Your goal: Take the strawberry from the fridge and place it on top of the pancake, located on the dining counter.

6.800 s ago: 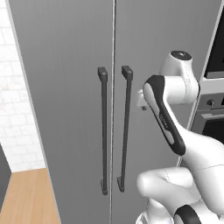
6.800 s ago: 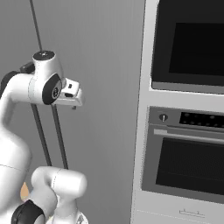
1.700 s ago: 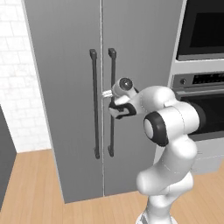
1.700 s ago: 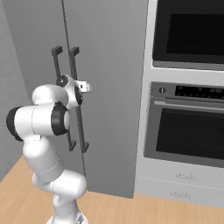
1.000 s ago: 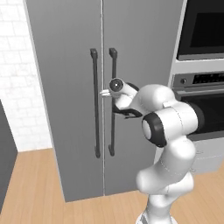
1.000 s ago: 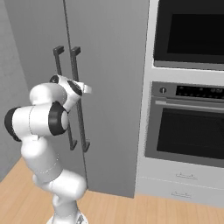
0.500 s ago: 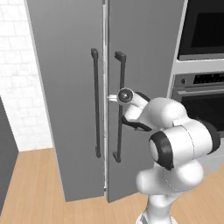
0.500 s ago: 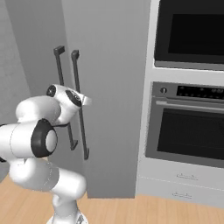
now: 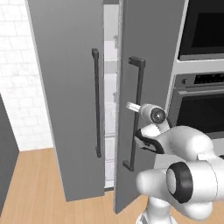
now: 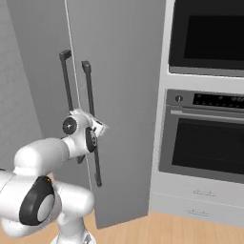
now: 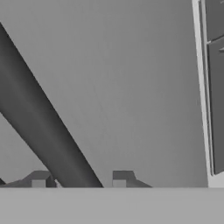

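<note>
White arm's two-finger gripper (image 11: 78,177) is clamping the long dark vertical bar handle (image 9: 136,109) of the tall grey two-door fridge (image 9: 65,87), opening its right door; strawberry presumably inside; wider swing needed next.

Light wooden floor (image 9: 39,183) under my base, the tall grey fridge (image 9: 70,87) standing directly on it, its right door ajar, white shelves (image 9: 110,98) showing in the gap, what rests on them I cannot tell, oven cabinet (image 10: 200,209) standing on the same floor beside
</note>
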